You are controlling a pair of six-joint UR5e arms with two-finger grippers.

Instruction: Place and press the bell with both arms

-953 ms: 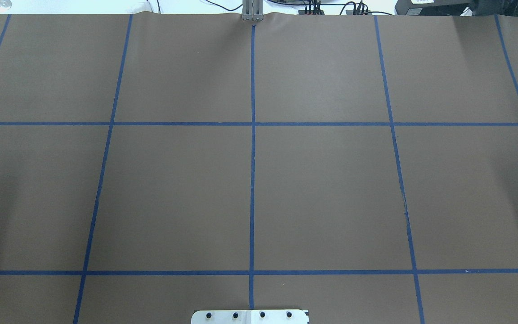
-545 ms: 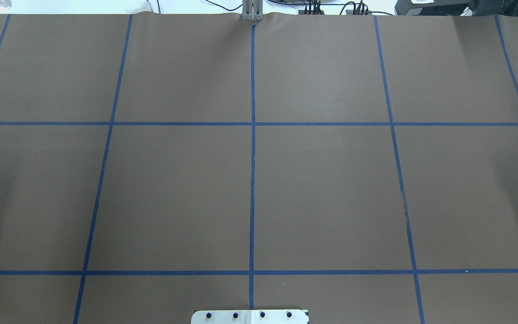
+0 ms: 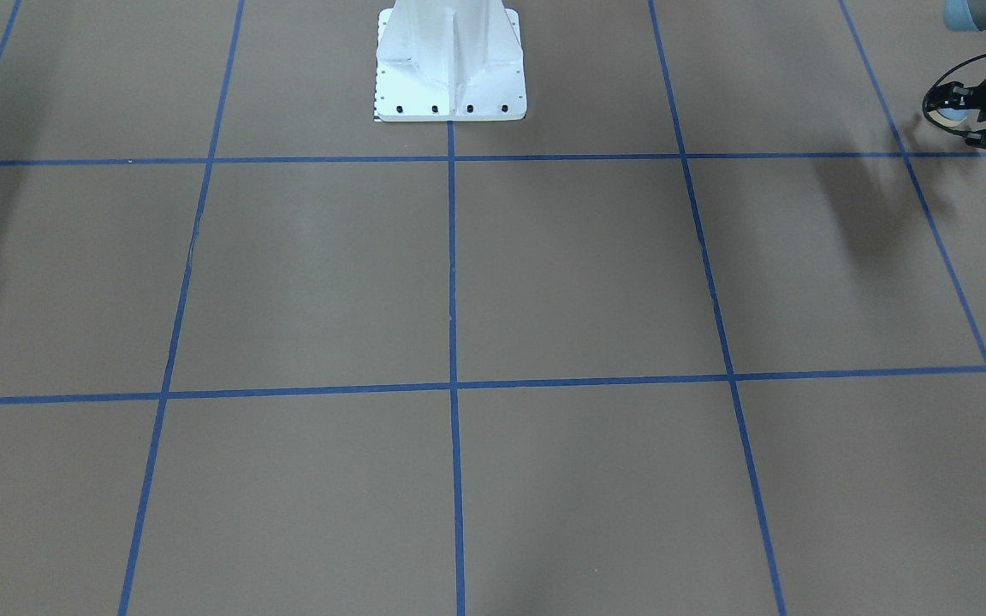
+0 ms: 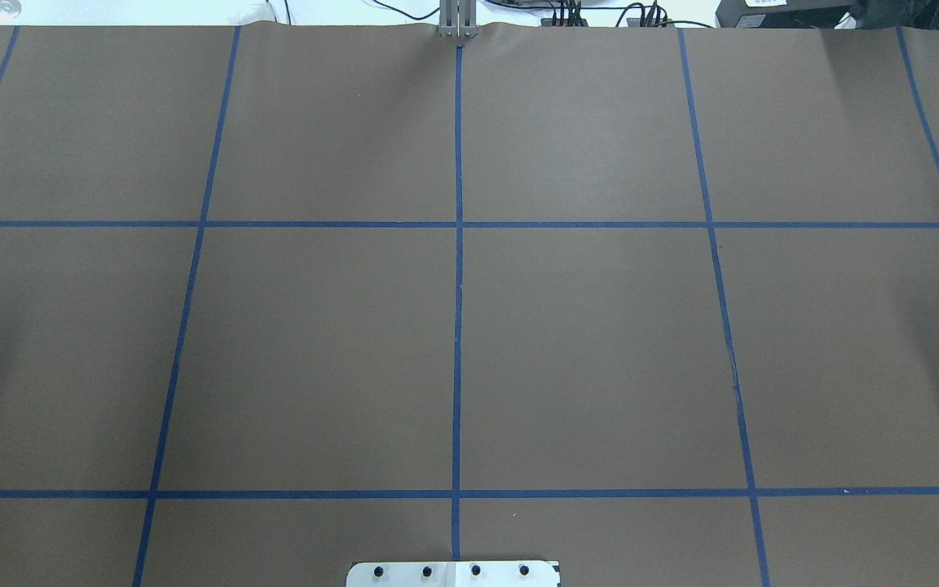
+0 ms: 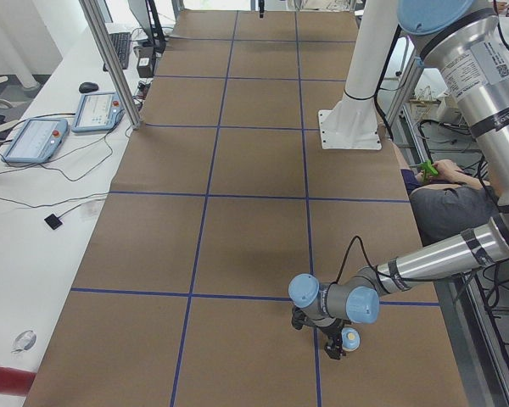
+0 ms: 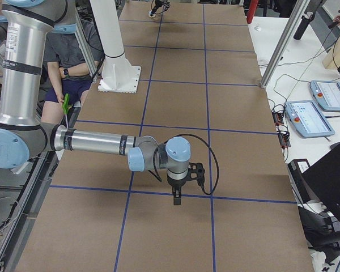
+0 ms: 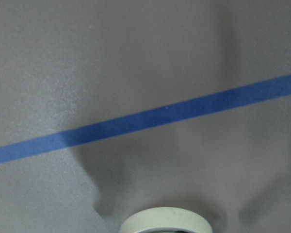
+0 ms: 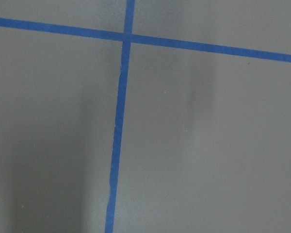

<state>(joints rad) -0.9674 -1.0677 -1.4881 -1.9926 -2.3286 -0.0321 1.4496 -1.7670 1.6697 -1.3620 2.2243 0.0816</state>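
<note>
The light-blue bell (image 5: 350,339) with its cream base sits by my left gripper (image 5: 335,342), which is open low over the brown paper at the table's left end. In the front-facing view the bell (image 3: 949,108) and left gripper (image 3: 964,118) show at the right edge. The left wrist view shows only the bell's cream rim (image 7: 166,221) below a blue tape line. My right gripper (image 6: 178,198) points down near a tape crossing (image 8: 126,38). It is open. The overhead view shows neither arm.
The white pedestal (image 3: 450,60) stands at the robot's side of the table. A seated person (image 5: 445,199) is behind it. Tablets (image 5: 34,140) and cables lie on the white side table. A metal post (image 5: 110,59) stands at that edge.
</note>
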